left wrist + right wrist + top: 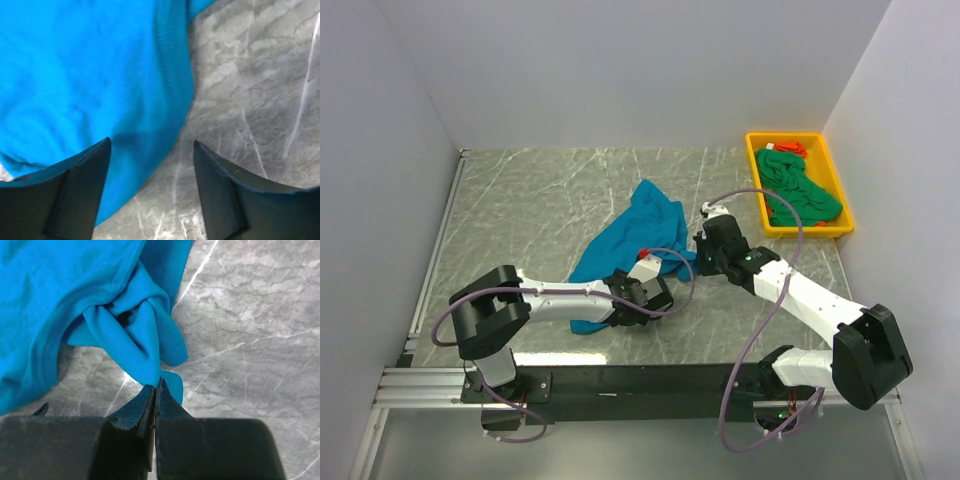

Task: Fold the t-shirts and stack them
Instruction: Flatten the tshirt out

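The teal-blue t-shirt (630, 235) is seen lying rumpled on the counter (520, 200), about midway across and just ahead of both arms. A bunched fold at its right edge is pinched by the right gripper (156, 386), whose jaws are pressed together on the cloth. The left gripper (151, 145) is closing, still well open, at the shirt's near edge. One finger is set over the blue fabric and the other over bare marble, with the stitched hem running between them. Over at the far right corner, the green t-shirt (802, 195) is piled in the yellow bin (810, 231). The red-orange piece (786, 149) is tucked at the bin's far end.
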### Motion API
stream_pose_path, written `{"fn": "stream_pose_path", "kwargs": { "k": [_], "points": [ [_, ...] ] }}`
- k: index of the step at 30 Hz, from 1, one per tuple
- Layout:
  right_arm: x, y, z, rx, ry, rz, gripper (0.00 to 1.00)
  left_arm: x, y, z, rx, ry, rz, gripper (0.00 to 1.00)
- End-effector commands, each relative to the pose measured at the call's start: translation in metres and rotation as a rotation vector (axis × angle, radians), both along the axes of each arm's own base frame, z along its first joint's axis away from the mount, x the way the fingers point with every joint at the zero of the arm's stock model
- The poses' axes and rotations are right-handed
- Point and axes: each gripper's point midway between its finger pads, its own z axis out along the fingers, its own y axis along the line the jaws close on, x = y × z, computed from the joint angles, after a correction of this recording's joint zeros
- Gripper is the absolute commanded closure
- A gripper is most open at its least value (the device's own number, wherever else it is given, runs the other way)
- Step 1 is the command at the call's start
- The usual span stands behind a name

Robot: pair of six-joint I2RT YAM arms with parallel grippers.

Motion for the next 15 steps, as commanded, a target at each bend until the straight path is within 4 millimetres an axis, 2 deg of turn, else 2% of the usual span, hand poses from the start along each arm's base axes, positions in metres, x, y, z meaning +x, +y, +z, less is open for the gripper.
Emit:
{"fn": "stream_pose_path", "kwargs": {
  "k": [1, 4, 5, 7, 8, 10, 11, 14, 15],
  "points": [
    [0.003, -0.001, 0.007, 0.024, -0.032, -0.012, 1.0, 0.0, -0.018, 0.0, -0.054, 0.014, -0.024, 0.29],
    [0.002, -0.002, 0.005, 0.024, -0.029, -0.013, 1.0, 0.0, -0.018, -0.004, -0.051, 0.015, -0.021, 0.38],
    [0.001, -0.002, 0.004, 0.022, -0.027, -0.013, 1.0, 0.001, -0.018, -0.003, -0.048, 0.011, -0.019, 0.49],
    [0.001, -0.003, 0.004, 0.02, -0.026, -0.02, 1.0, 0.004, -0.014, 0.0, -0.04, 0.005, -0.004, 0.61],
    [0.001, -0.004, 0.004, 0.019, -0.024, -0.024, 1.0, 0.009, -0.012, 0.002, -0.041, 0.001, 0.011, 0.74],
    [0.0, -0.006, 0.005, 0.02, -0.029, -0.032, 1.0, 0.013, -0.006, 0.008, -0.047, -0.003, 0.034, 0.85],
    [0.0, -0.007, 0.005, 0.021, -0.028, -0.036, 1.0, 0.021, 0.0, 0.011, -0.054, -0.007, 0.061, 0.98],
    [-0.001, -0.011, 0.006, 0.022, -0.029, -0.056, 1.0, 0.039, 0.016, 0.031, -0.093, -0.029, 0.113, 0.99],
    [-0.001, -0.012, 0.007, 0.023, -0.03, -0.064, 1.0, 0.045, 0.021, 0.046, -0.125, -0.051, 0.127, 0.99]
  ]
}}
